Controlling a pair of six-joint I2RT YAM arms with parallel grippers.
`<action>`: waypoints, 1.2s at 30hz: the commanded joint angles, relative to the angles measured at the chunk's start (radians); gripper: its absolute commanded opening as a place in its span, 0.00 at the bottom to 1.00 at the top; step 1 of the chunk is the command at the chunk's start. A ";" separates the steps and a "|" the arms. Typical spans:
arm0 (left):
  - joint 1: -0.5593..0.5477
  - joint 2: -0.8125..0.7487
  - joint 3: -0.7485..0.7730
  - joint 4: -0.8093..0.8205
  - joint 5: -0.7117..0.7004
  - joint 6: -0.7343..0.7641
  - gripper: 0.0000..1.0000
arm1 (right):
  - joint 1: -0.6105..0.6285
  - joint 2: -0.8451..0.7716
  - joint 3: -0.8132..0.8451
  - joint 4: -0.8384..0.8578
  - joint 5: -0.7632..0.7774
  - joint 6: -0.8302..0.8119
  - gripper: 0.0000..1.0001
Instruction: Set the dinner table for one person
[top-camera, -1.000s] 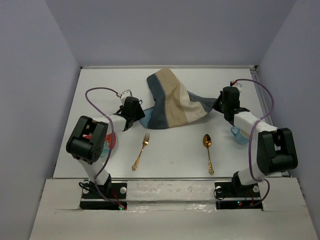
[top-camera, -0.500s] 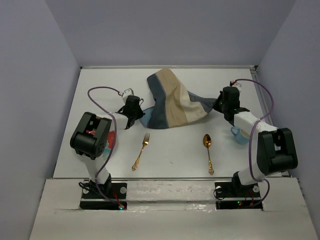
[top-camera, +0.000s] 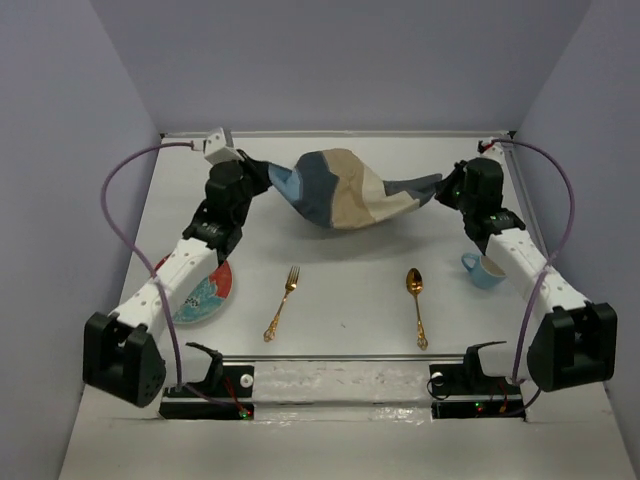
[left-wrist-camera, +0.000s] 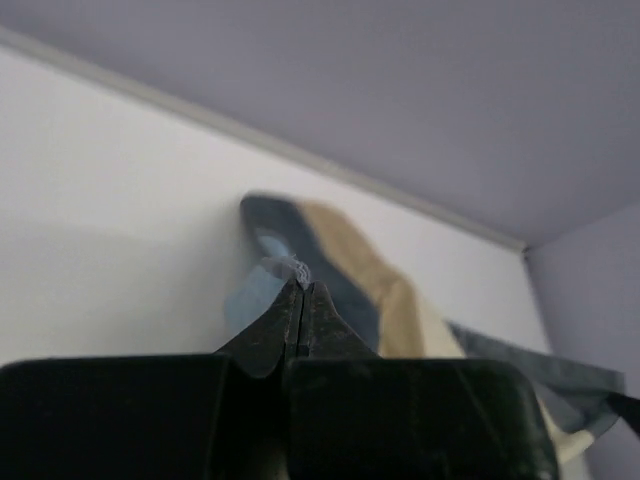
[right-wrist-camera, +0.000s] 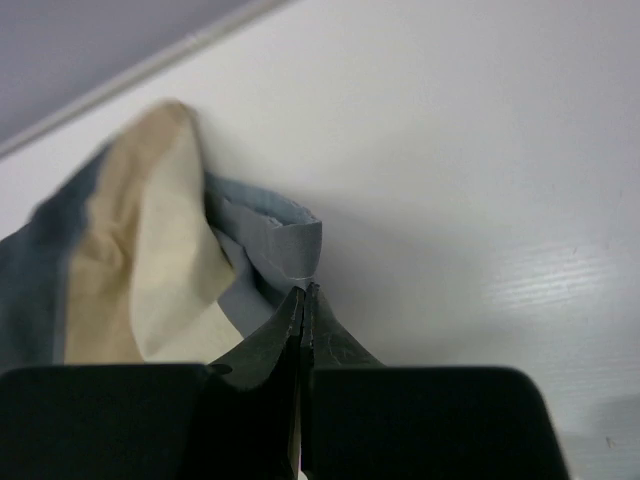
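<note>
the step in hand looks like the laying of the striped cloth placemat (top-camera: 345, 195), which hangs as a sagging bundle between the two hands, over the far half of the tabletop (top-camera: 340, 335). that white, pale-rimmed surface runs from the arm bases to the back wall and carries everything else. the left hand (left-wrist-camera: 303, 292) is pinched closed on a pale blue corner of the cloth, with fabric bunched at its tips. the right hand (right-wrist-camera: 303, 292) is clamped the same way on a grey-blue corner at the opposite end. the blue, grey and beige bands are folded over one another, so the mat is not yet spread, and i cannot tell whether its belly touches the surface. the next move probably calls for drawing the two corners apart until the cloth goes taut. the hands would then need to bring it toward the near middle together and lower it flat without dragging it over the cutlery. by count there is one placemat. one gold fork (top-camera: 282, 303) lies near left of centre, and one gold spoon (top-camera: 416, 305) lies apart to its right. one pale blue cup (top-camera: 484, 270) stands beside the right arm. one plate (top-camera: 205, 292) with red and blue markings is partly hidden under the left arm. none of these is in its place setting yet, so i judge the task to be at an early stage.
</note>
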 joint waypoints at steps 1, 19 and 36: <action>0.011 -0.172 0.162 -0.015 -0.072 0.075 0.00 | -0.009 -0.154 0.165 -0.055 0.036 -0.059 0.00; 0.062 -0.124 0.475 -0.084 -0.095 0.190 0.00 | -0.009 -0.125 0.537 -0.163 0.038 -0.116 0.00; 0.261 0.258 0.986 -0.264 0.187 0.144 0.00 | -0.029 0.249 1.038 -0.218 0.039 -0.200 0.00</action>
